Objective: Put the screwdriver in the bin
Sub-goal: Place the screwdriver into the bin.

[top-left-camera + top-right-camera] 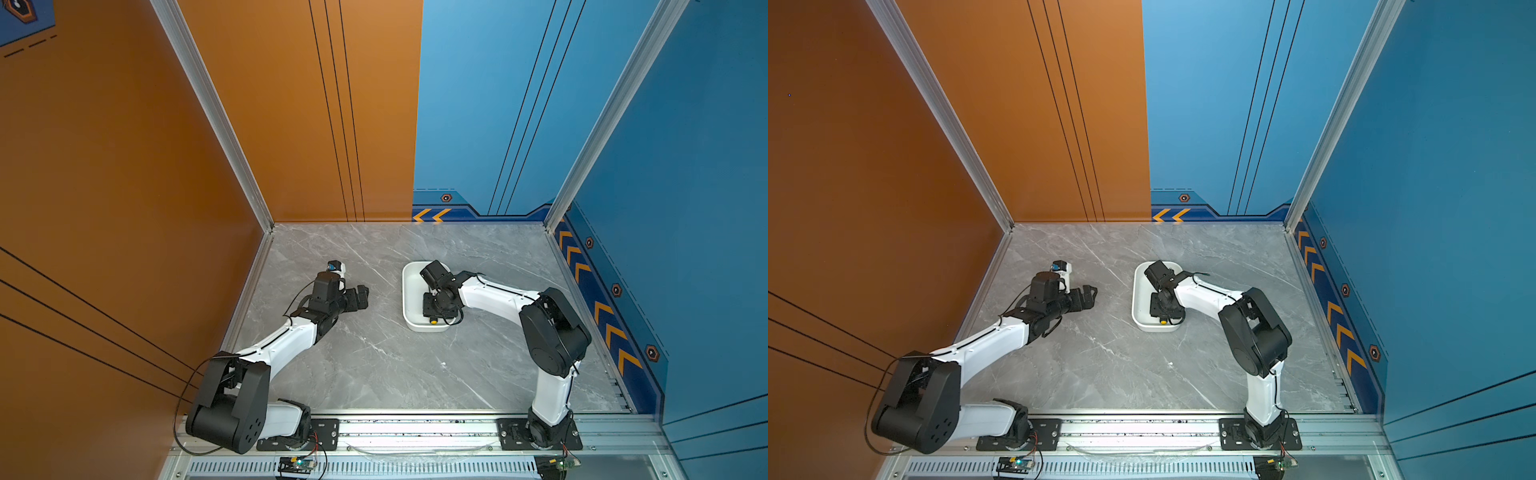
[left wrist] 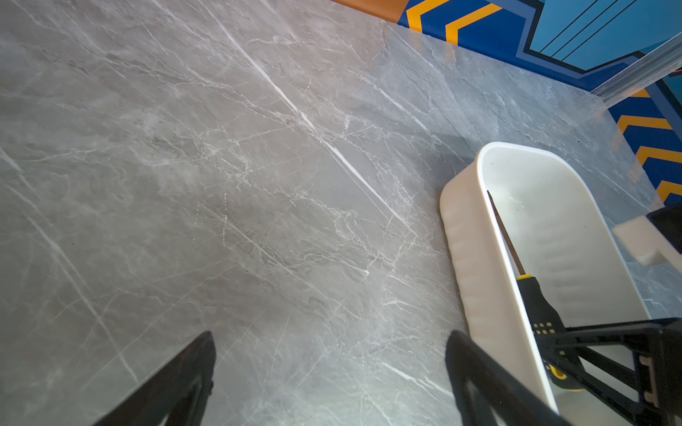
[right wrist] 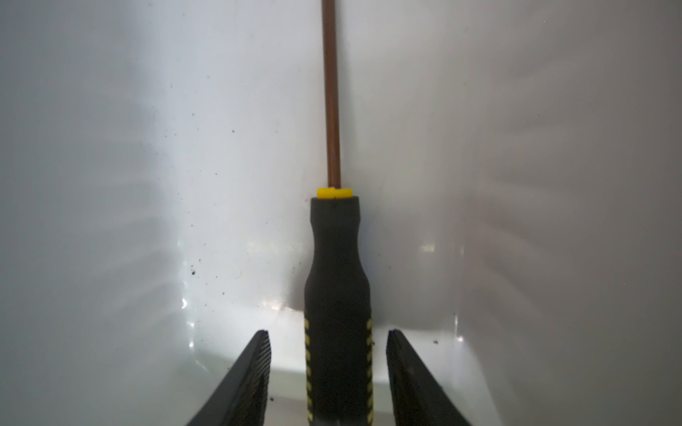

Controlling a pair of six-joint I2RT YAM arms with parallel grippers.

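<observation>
I see the screwdriver (image 3: 336, 295) lying inside the bin (image 2: 476, 258), hemmed by its walls. My right tool (image 3: 328, 369) reaches down into it, spread, clear of the handle. The left tool (image 2: 328, 376) hangs spread over open surface (image 1: 374, 365).

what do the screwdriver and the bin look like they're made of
Screwdriver: matte black handle, probably rubbery plastic, with yellow dots; thin brownish shaft with a metallic sheen, likely metal. Bin: glossy white plastic by its look, with soft reflections and a ribbed outer wall.
</observation>
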